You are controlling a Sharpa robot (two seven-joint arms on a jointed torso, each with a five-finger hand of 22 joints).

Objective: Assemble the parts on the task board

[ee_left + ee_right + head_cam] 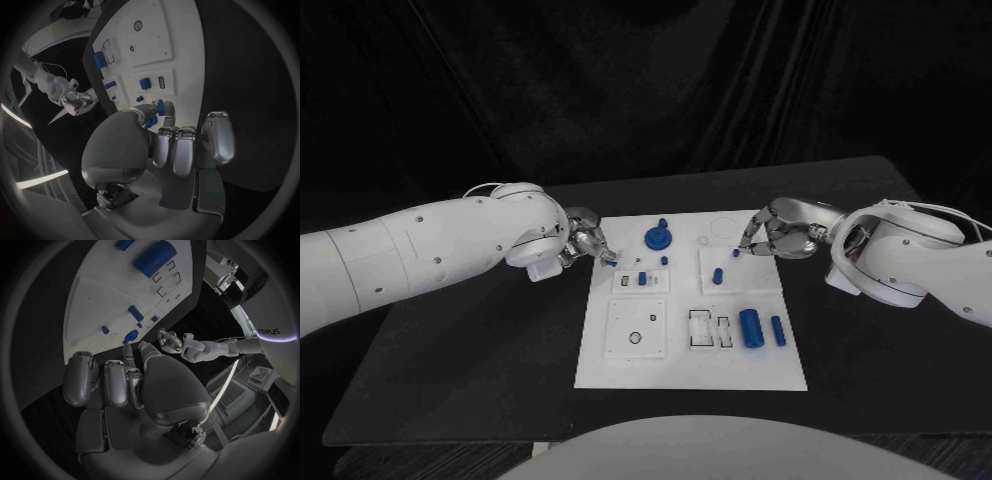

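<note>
Left hand (583, 243) fingers pinch a blue part (161, 107) at the board (689, 360) edge; right hand (780, 229) fingers curled, holding nothing.

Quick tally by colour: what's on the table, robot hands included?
Blue parts: 9, counting the one pinched by the left robot hand; the smallest are hard to make out
White board: 1
Silver robot hands: 2, left and right robot hand
Total: 12
</note>
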